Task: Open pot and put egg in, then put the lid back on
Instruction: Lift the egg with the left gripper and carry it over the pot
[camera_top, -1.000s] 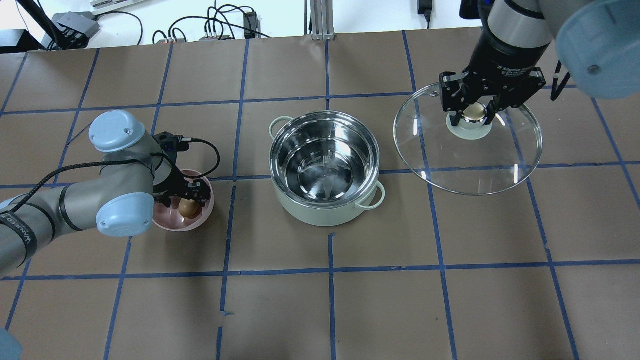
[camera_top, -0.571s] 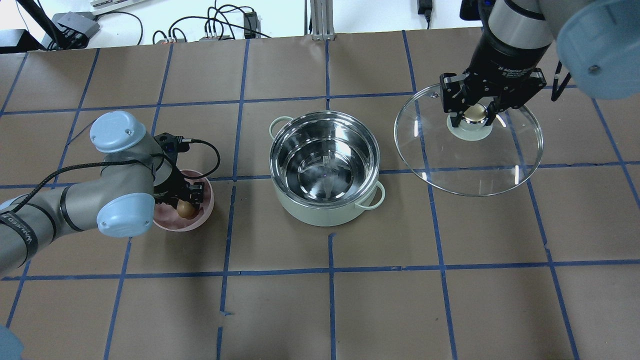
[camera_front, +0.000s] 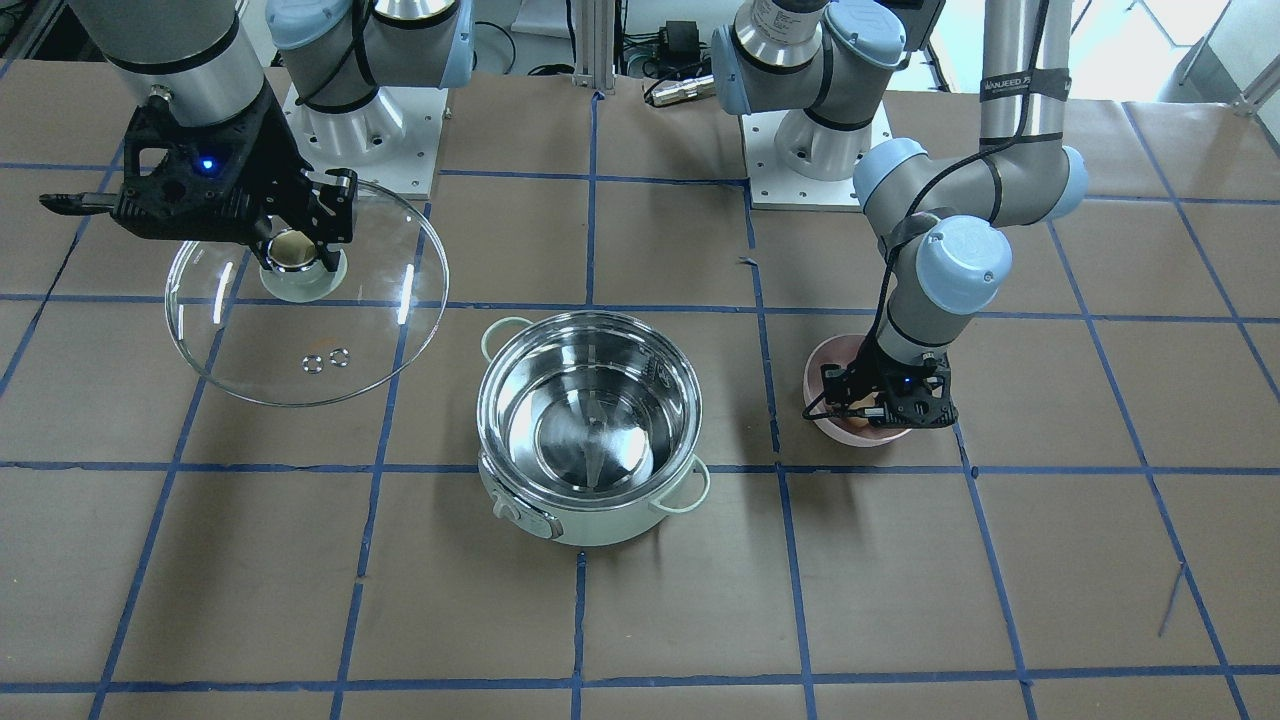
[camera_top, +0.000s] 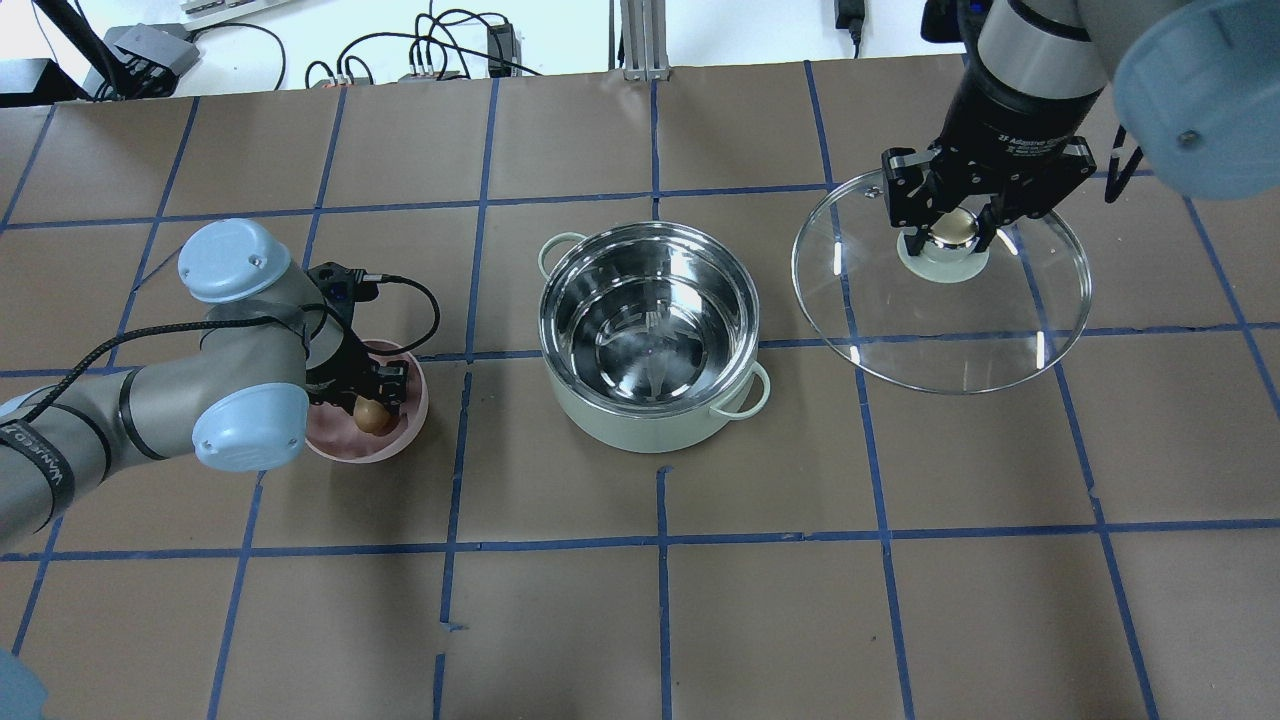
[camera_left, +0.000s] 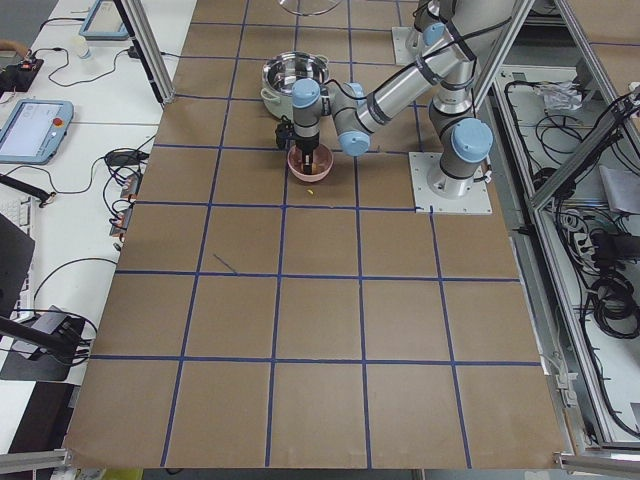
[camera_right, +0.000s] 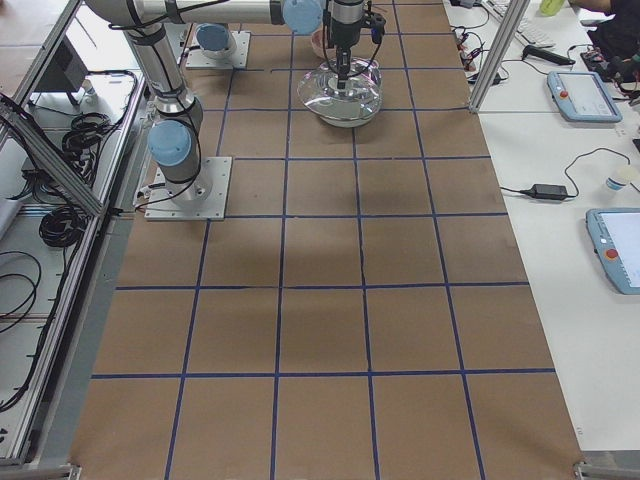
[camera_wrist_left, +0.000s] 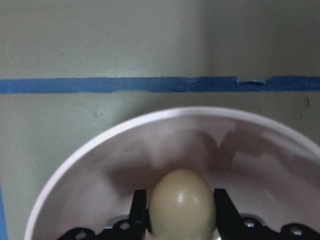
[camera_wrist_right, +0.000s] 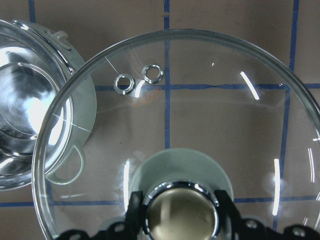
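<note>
Inside the pink bowl (camera_top: 400, 437), on the robot's left side, you have the left gripper (camera_top: 370, 408) clamped on the egg (camera_wrist_left: 181, 205), a finger pressed to each flank. The pot (camera_top: 640, 425) stands uncovered mid-table. Off to its right, the right gripper (camera_top: 950, 230) is clenched on the knob (camera_wrist_right: 180, 215) of the lid (camera_top: 940, 320), with the glass beside the pot.

Pink bowl (camera_top: 345, 448) on the brown paper-covered counter (camera_top: 780, 620), close beside a line of the blue tape grid (camera_top: 662, 600). Black cables (camera_top: 440, 45) looped on the white surface past the counter's far edge. Teach pendant (camera_left: 33, 128) with red button on the side bench, another (camera_right: 570, 95) on the same one.
</note>
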